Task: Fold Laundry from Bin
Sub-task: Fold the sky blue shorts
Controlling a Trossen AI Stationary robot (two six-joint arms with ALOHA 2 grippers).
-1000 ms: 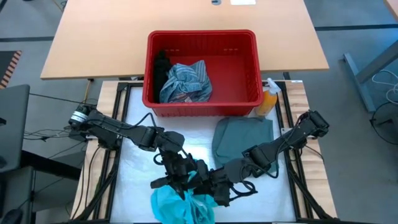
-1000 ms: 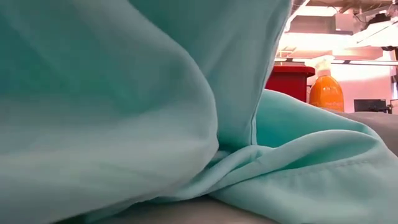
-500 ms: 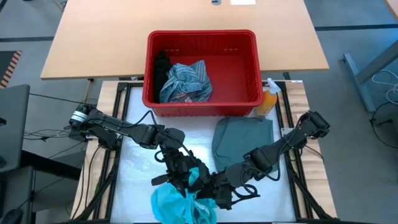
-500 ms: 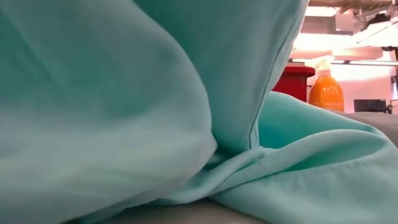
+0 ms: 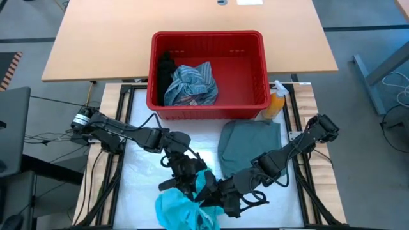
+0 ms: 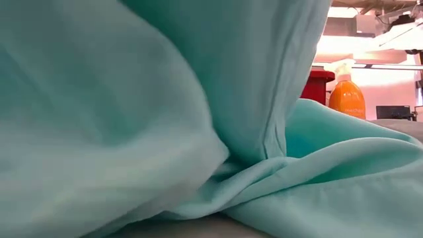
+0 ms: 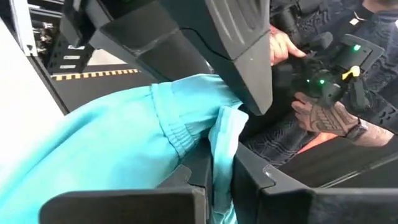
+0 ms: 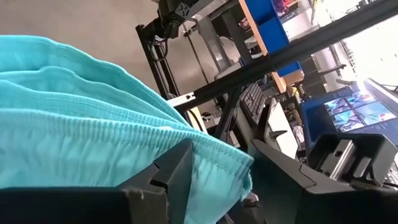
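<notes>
A bright teal garment [image 5: 185, 209] hangs between my two grippers above the table's near edge; its lower part is heaped on the table, and it fills the low view [image 6: 165, 119]. My left gripper [image 5: 190, 181] is shut on it. My right gripper [image 5: 216, 195], close on its right, stands open with the garment's elastic waistband [image 8: 211, 165] between its fingers. The red bin [image 5: 255, 76] at the far side holds a blue-grey striped cloth [image 5: 190, 83] and a black garment [image 5: 166, 70]. A grey-green garment [image 5: 249, 144] lies folded flat on the table. My left gripper pinches a bunched fold of the teal garment [image 7: 222, 158] beside its gathered waistband between its two fingers. The fingers lie nearly level, coming from the table's left. The cloth hangs slack below them, its lower end on the table. My right gripper has the waistband against one finger [image 8: 177, 177]; a dark gap shows at the other.
An orange spray bottle [image 5: 276, 102] stands at the bin's right near corner. Behind the bin is a wooden table [image 5: 96, 45]. A person's hands [image 7: 323, 106] with a controller show beyond the table. Bare white table surface [image 5: 137, 185] lies left of the garment.
Both arms have kept almost in place. My left gripper has rolled a little about its own line. The hanging teal cloth has swung slightly and now covers more of the red bin in the low view.
</notes>
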